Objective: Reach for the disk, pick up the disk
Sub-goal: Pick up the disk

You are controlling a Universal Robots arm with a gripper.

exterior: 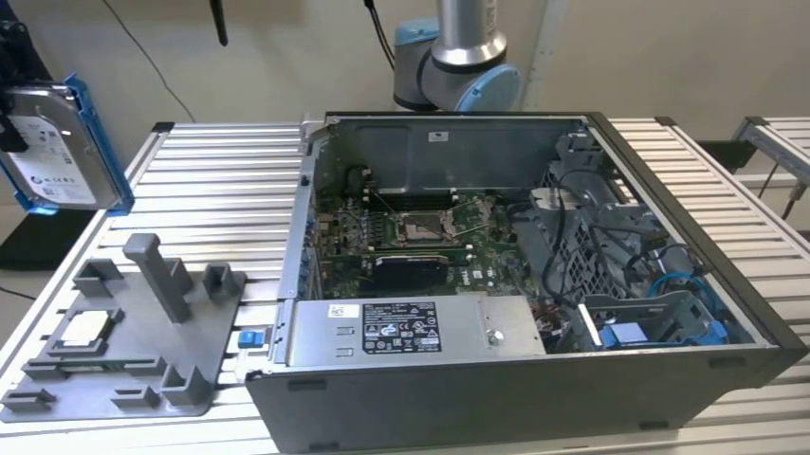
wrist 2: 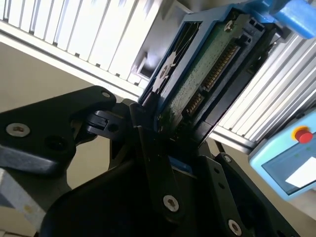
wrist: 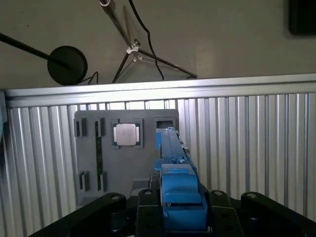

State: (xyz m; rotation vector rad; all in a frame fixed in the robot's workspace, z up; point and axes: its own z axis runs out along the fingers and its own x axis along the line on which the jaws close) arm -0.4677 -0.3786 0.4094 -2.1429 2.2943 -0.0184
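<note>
The disk (exterior: 57,142), a silver hard drive with a white label in a bright blue bracket, hangs upright in the air above the table's corner at the exterior view's far left. My gripper (exterior: 15,128) is a dark shape at that edge, against the disk. In the second wrist view the black fingers (wrist 2: 148,133) clamp the disk (wrist 2: 207,74), whose green circuit board shows. In the first wrist view the disk (wrist: 173,148) stands edge-on between the fingers, and the gripper (wrist: 181,197) is shut on it.
An open computer case (exterior: 658,379) takes up the middle and right of the slatted table (exterior: 215,180). A grey fixture plate (exterior: 127,370) carrying a small white-topped chip (exterior: 86,327) lies in front of the disk. The arm's base (exterior: 456,66) stands behind the case. A pendant (wrist 2: 289,158) lies nearby.
</note>
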